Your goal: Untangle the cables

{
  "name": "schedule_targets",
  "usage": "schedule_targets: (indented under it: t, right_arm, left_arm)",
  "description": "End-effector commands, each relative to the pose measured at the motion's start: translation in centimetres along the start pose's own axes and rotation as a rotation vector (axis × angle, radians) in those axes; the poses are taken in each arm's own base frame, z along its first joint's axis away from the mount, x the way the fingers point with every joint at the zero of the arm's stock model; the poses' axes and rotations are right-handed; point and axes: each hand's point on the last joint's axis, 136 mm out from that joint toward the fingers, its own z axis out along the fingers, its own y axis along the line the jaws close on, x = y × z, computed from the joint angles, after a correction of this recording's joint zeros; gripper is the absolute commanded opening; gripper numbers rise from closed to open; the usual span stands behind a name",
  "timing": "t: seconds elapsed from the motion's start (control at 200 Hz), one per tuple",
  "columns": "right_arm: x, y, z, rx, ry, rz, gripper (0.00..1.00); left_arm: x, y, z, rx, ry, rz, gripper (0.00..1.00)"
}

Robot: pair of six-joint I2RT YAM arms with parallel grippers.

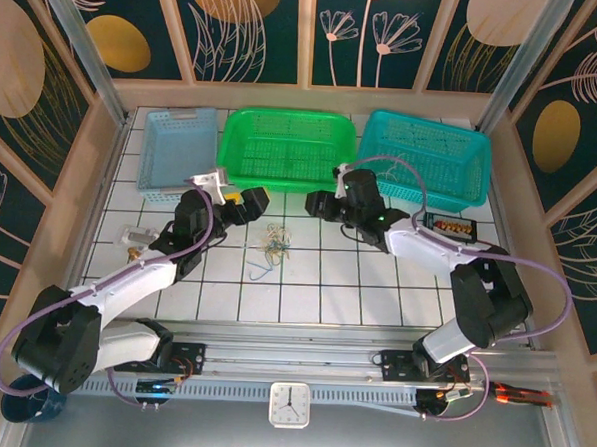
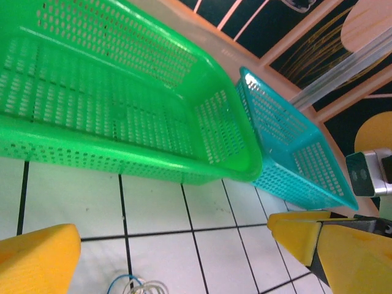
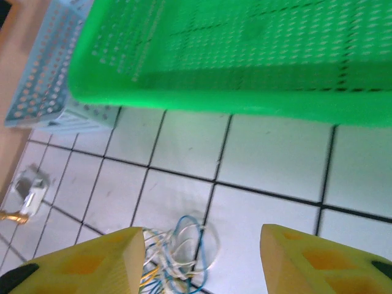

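Top view: the cables [image 1: 274, 244] lie in one knot on the tiled counter [image 1: 375, 288] at frame centre. The left pincer [image 1: 249, 203] and right pincer [image 1: 315, 204] hover near it, touching nothing.

Left wrist view: pincer wide and empty, cables at the bottom edge.

Right wrist view: pincer half-spread and empty, knot at lower centre.

This looks like the approach. Next, each pincer should descend and pinch a separate strand.

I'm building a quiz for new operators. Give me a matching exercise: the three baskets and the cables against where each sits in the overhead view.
Things:
1 light blue basket
2 green basket
3 teal basket
4 cables

Places:
A back row, right
B on the white tiles in front of the baskets
C back row, left
D back row, middle

Pairs: 1-C; 2-D; 3-A; 4-B
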Motion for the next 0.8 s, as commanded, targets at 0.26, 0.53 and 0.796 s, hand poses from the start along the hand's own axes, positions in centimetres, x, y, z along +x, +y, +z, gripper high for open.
schedule_targets:
  t: [0.26, 0.53, 0.796]
  right_arm:
    - [5.9, 3.0, 2.7, -0.15, 0.147, 0.01, 0.5]
    - [9.2, 3.5, 3.9, -0.138, 0.237, -0.041, 0.47]
    - [10.7, 5.2, 3.3, -0.106, 0.28, -0.135, 0.46]
  left_arm:
    - [1.7, 0.9, 0.3, -0.019, 0.094, -0.033, 0.99]
    - [2.1, 2.9, 0.3, -0.105, 0.101, -0.071, 0.99]
    - [1.6, 3.2, 0.4, -0.113, 0.092, -0.079, 0.99]
